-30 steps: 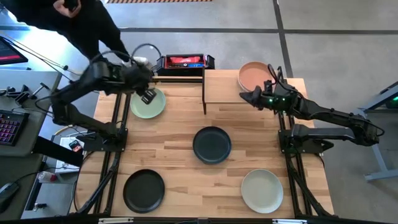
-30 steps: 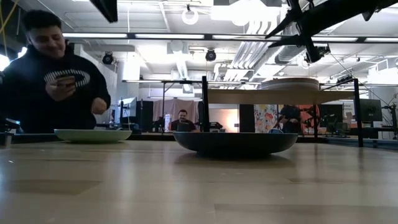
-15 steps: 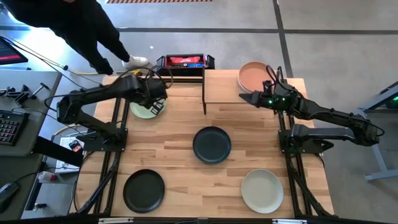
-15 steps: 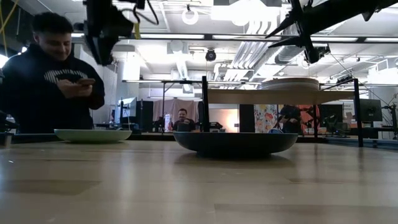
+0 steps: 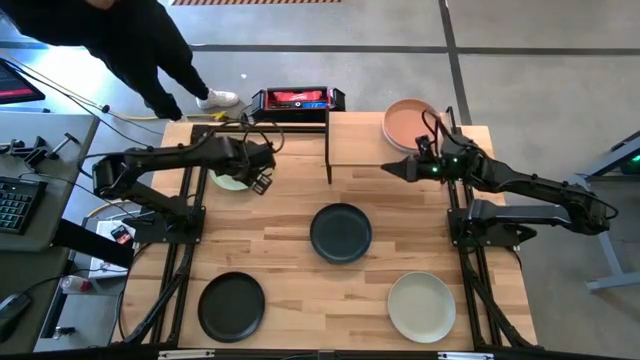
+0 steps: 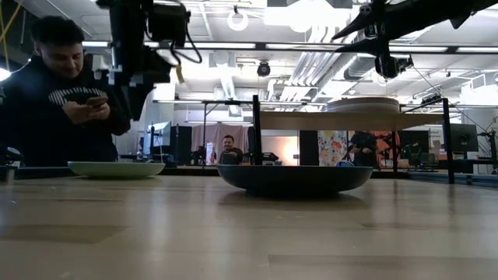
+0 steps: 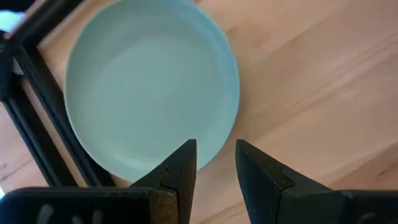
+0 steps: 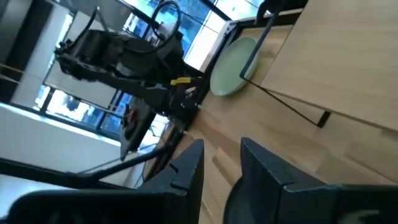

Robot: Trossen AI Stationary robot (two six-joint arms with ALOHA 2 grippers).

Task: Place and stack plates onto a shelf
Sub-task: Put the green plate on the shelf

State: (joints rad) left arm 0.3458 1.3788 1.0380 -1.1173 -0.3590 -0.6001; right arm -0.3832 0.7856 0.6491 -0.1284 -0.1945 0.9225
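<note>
A pale green plate (image 5: 230,172) (image 7: 152,87) lies flat on the table near its far left corner. My left gripper (image 5: 262,181) (image 7: 214,163) hovers open above the plate's rim on the side nearest the shelf, fingers pointing down. The shelf (image 5: 358,142) stands at the table's far edge with a terracotta plate (image 5: 407,121) on its right end. My right gripper (image 5: 389,167) (image 8: 221,158) is open above the shelf's near edge and holds nothing. A dark teal plate (image 5: 340,232), a black plate (image 5: 231,306) and an off-white plate (image 5: 421,306) rest on the table.
A red-and-black box (image 5: 295,99) sits at the far edge beside the shelf's black posts (image 5: 328,150). A person (image 6: 66,93) stands beyond the table's far left corner, looking at a phone. Bare wood lies between the plates in the table's middle.
My left gripper has swung from the far side of the pale green plate toward the near edge and the shelf, and come down closer to the plate's rim. My right gripper has drifted slightly toward the near edge. No plate has moved.
</note>
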